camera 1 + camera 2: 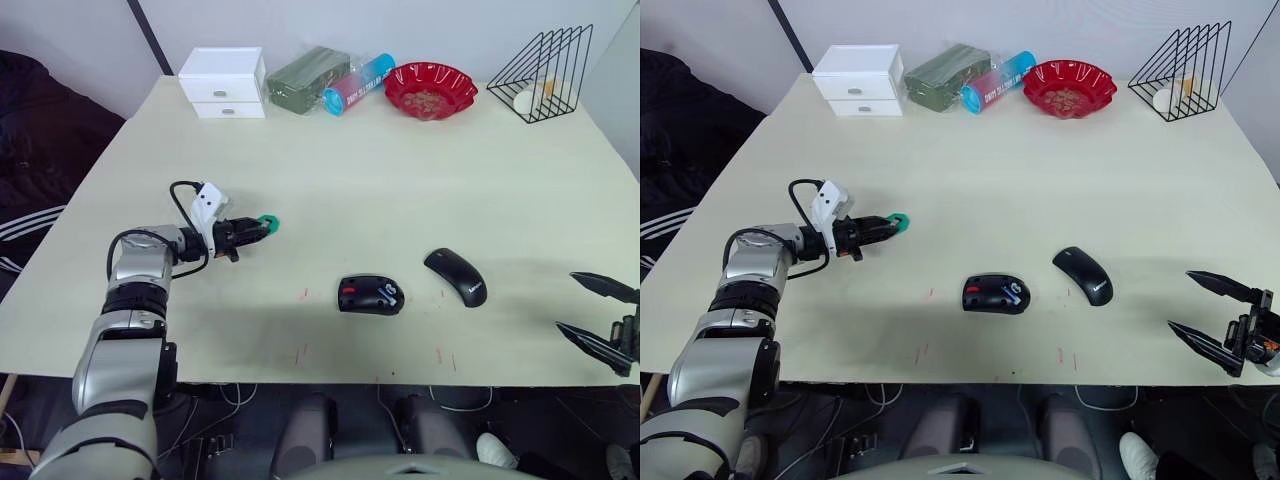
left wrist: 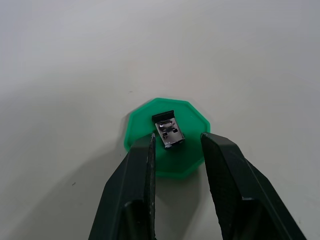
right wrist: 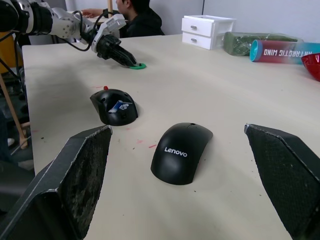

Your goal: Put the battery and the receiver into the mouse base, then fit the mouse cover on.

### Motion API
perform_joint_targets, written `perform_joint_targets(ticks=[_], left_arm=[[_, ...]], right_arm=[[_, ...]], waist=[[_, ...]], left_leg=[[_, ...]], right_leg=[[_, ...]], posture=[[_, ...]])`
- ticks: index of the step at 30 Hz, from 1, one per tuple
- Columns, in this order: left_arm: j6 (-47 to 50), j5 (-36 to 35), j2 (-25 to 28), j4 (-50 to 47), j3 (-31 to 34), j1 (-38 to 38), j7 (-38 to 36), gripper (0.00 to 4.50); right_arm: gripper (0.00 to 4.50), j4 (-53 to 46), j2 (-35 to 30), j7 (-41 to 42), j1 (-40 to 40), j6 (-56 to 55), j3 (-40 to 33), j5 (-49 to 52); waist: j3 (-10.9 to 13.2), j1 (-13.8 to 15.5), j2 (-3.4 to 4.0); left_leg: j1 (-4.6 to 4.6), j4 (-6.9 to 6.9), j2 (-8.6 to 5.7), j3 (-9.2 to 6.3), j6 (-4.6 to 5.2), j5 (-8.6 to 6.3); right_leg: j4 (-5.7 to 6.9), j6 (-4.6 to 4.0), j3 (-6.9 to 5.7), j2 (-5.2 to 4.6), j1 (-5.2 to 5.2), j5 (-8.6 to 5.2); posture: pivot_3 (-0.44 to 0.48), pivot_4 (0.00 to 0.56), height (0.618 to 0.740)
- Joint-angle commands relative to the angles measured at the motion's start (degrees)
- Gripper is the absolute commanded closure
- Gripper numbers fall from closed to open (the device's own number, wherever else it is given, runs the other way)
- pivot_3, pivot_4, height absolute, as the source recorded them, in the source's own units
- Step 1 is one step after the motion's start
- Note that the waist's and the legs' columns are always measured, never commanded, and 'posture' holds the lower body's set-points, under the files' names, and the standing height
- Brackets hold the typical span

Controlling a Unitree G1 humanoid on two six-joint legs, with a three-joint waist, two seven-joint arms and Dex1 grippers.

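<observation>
Two narrowly parted jaws of the left gripper [image 2: 176, 142] straddle the receiver [image 2: 168, 131] on its green disc [image 2: 150, 114] toward the worktop's left edge, empty; the right gripper [image 1: 600, 315] gapes wide.

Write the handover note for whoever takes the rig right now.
Left gripper: jaws open, straddling the receiver on its green disc; not gripped yet.
Right gripper: open, empty, at the table's right front edge.
Mouse base: front centre, compartment open, something blue and white inside, possibly the battery; check.
Mouse cover: lying apart, right of the base.
Left: grasp receiver, seat it in the base, fit cover.
</observation>
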Motion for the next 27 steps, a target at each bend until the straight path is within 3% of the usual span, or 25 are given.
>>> perform_joint_targets(ticks=[1, 27], left_arm=[[0.42, 0.29, 0.14, -0.56, 0.13, -0.77, 0.2, 2.98], [2.07, 1.32, 0.19, -1.38, -0.92, 0.75, 1.81, 2.98]], right_arm=[[0.0, -1.28, 0.08, 0.31, -0.34, -0.58, -1.03, 0.51], [0.0, -1.14, 0.14, 0.69, -0.33, -0.52, -0.76, 0.18]], waist=[[0.0, 0.0, 0.0], [-0.01, -0.02, 0.02]], left_leg=[[0.0, 0.0, 0.0, 0.0, 0.0, 0.0], [0.02, 0.0, 0.0, 0.01, 0.0, 0.0]], right_leg=[[0.0, 0.0, 0.0, 0.0, 0.0, 0.0], [0.03, 0.0, 0.01, 0.0, 0.0, 0.0]], posture=[[0.0, 0.15, 0.74], [0.0, 0.15, 0.74]])
